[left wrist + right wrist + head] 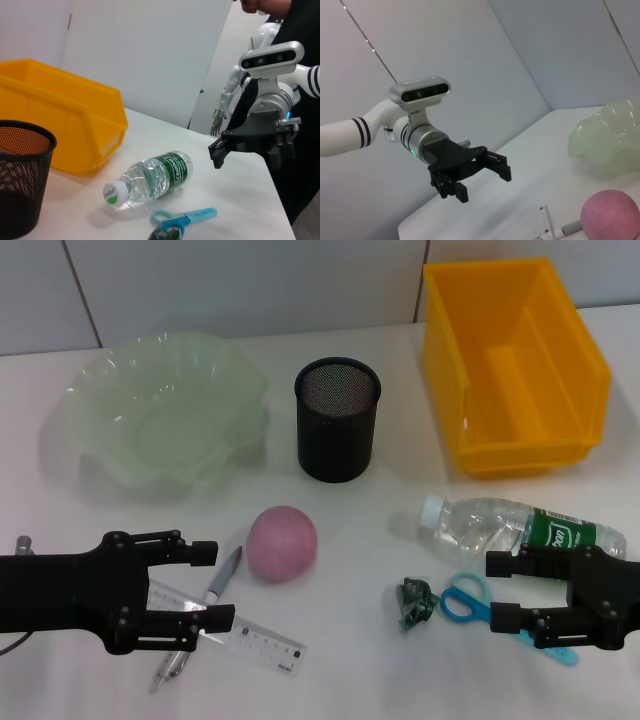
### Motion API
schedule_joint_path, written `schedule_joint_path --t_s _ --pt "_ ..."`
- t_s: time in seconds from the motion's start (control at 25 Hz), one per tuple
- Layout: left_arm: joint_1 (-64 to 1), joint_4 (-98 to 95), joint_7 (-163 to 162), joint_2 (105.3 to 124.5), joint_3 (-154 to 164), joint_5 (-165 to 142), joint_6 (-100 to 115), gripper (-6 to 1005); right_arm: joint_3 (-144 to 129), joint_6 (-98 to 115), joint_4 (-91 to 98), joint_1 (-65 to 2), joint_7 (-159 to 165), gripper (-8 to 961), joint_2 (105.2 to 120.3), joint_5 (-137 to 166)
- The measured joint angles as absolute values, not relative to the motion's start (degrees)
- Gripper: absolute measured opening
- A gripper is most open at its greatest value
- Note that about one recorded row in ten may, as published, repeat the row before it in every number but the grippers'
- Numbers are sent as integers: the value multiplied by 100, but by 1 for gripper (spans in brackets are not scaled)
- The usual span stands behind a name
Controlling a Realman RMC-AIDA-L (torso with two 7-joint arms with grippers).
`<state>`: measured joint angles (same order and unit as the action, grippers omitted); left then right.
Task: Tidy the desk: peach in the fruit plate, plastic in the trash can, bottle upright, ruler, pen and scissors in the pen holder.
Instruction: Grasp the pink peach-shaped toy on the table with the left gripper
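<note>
Peach [282,543]: pink, lying on the white table [350,650] near the middle, in front of the pen holder and well apart from the fruit plate; bare table all round it except the pen just beside it on the left.
Fruit plate [165,410]: pale green, wavy-rimmed glass, at the back left, nothing in it.
Pen holder [338,419]: black mesh cup, upright, between the plate and the bin, with bare table on each side.
Trash can [512,365]: yellow bin at the back right, its open front facing the robot, close to the table's right edge.
Bottle [520,528]: clear with a green label, lying on its side in front of the bin, white cap pointing left.
Plastic [415,602]: small dark green crumpled scrap, just left of the scissors.
Scissors [470,600]: blue handles showing, the blade end showing past the right gripper.
Ruler [255,640]: clear, lying aslant near the front edge, partly under the left gripper.
Pen [222,578]: grey, crossing the ruler, its middle beneath the left gripper's lower finger.
Left gripper [212,586]: jaws spread wide, empty, hovering low over the ruler and pen, left of the peach.
Right gripper [500,592]: jaws spread, empty, above the scissors and just in front of the bottle.
</note>
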<state>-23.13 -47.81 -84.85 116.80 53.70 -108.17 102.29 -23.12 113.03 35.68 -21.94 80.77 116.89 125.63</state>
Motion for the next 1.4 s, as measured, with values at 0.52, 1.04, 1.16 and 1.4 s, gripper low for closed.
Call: schedule_joint_path --t_s 0.52,1.04,1.16,1.4 --pt "-2317 -4781 -8495 11680 5370 -10872 10234 807 -2320 11303 3568 -2197 8077 820 11689 12559" --pt "-2329 -4781 -8533 11681 5379 -10881 10239 806 -2320 11303 3568 -2197 8077 820 11689 12560" --pt "-2329 -4781 -8534 11685 5379 -10881 10239 806 -2320 11303 3568 -2197 8077 820 11689 12563" --pt "-2329 -4783 -8534 11694 5379 -10881 10238 806 -2320 11302 3568 -2197 8072 820 11689 12568"
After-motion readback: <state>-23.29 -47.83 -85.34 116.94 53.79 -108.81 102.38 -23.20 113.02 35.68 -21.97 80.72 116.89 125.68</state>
